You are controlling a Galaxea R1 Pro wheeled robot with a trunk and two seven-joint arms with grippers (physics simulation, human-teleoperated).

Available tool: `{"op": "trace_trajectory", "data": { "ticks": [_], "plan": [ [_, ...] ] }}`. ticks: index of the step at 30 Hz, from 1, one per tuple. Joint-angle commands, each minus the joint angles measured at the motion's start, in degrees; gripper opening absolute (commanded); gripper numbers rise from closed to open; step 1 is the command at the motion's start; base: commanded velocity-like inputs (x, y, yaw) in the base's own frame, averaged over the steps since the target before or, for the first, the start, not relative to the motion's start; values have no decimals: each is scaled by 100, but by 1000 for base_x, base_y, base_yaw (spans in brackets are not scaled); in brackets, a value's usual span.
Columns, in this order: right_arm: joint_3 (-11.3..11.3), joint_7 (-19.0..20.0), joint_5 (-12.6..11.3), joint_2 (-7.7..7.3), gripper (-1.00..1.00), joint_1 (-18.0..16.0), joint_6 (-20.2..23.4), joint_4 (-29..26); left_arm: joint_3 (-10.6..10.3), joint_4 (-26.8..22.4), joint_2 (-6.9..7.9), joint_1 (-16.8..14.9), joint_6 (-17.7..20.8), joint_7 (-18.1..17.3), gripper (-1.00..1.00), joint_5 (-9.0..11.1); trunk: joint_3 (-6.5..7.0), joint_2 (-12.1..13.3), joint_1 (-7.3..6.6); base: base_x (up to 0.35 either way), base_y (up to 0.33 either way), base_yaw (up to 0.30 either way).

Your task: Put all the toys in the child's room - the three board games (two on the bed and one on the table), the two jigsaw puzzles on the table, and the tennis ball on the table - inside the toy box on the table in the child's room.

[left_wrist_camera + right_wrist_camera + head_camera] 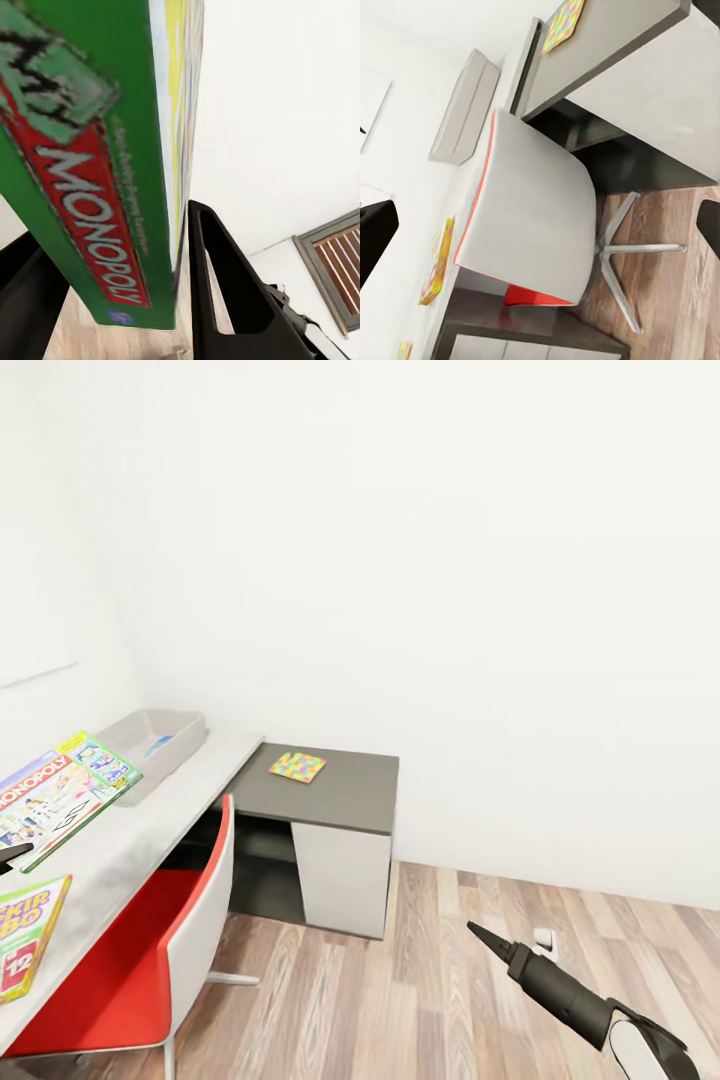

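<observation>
So the Monopoly box [50, 805] is the one in play right now: the left wrist view shows its green edge sitting between the left gripper [112, 300] fingers, clamped on it, and in the head view it hangs over the pale desk top [130, 850] at the left, just near of the toy box [150, 750]. Looks like the carry-to-bin step to me. The next move would be pushing it a bit farther away and letting it go over the bin, flat enough to clear the sloping sides. There's something blue already lying in the bin.

The Skip-Bo box [28, 948] lies on the desk closer to the robot, and one jigsaw puzzle [298, 767] sits on the lower dark top [350, 790] to the right. Both are probably still to do.

The right gripper [515, 948] hangs low over the wood floor [450, 980], far right, holding nothing, jaws apart in its wrist view. The red chair [160, 950] is tucked against the desk, and that could get in the way of the base.
</observation>
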Motion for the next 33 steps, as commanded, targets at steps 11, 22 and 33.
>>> {"op": "trace_trajectory", "data": {
  "ticks": [11, 22, 33],
  "plan": [
    [-2, 5, -39, 11, 100, -4, 33, 3, 1, 0, 1, -8, 57, -26, -100, 3, -12, -12, 7, 325, 14, 27],
    [4, 13, -36, 4, 100, -4, 32, -9, 1, 0, 1, -8, 57, -26, -100, 3, -12, -12, 7, 317, 99, 2],
    [10, 153, -55, -39, 100, 15, 549, -1498, 1, 0, -8, -8, -188, -26, -100, 14, -12, -12, 7, 213, 27, 19]
  ]
}}
